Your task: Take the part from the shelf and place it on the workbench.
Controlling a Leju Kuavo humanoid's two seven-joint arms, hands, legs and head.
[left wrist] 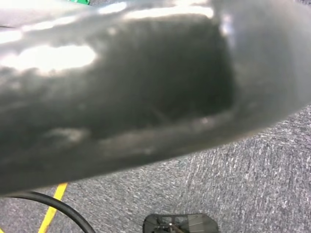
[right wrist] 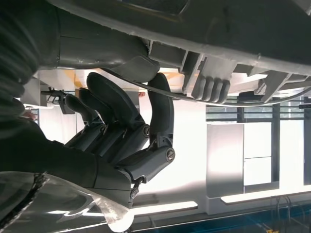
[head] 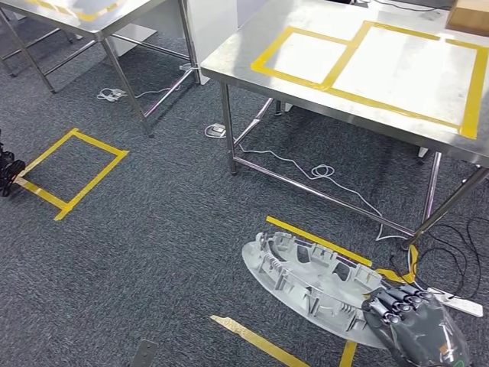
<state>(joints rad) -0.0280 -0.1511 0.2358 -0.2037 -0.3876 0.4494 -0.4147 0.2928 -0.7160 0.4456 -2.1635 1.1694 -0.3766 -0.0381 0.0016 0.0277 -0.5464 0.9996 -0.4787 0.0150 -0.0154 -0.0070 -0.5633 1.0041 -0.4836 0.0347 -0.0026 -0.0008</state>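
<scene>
The part point(head: 299, 279) is a flat grey oval plastic panel with ribs and clips on its upper face. It hangs low over the carpet at the lower right of the head view. My right hand point(head: 412, 321) grips its near right end. In the right wrist view the dark fingers point(right wrist: 121, 121) curl onto the part's rim point(right wrist: 220, 53) and the thumb presses its other face. The steel workbench point(head: 242, 57), marked with yellow tape rectangles, stands ahead at the upper right. Dark fingers of my left hand point(head: 8, 172) show at the far left edge, too little to read.
A second steel table point(head: 104, 23) stands at the upper left. A yellow tape square point(head: 69, 172) marks the carpet on the left. White cables point(head: 323, 172) and a power strip point(head: 461, 306) lie under and beside the workbench. A cardboard box point(head: 470, 15) sits on its far right corner.
</scene>
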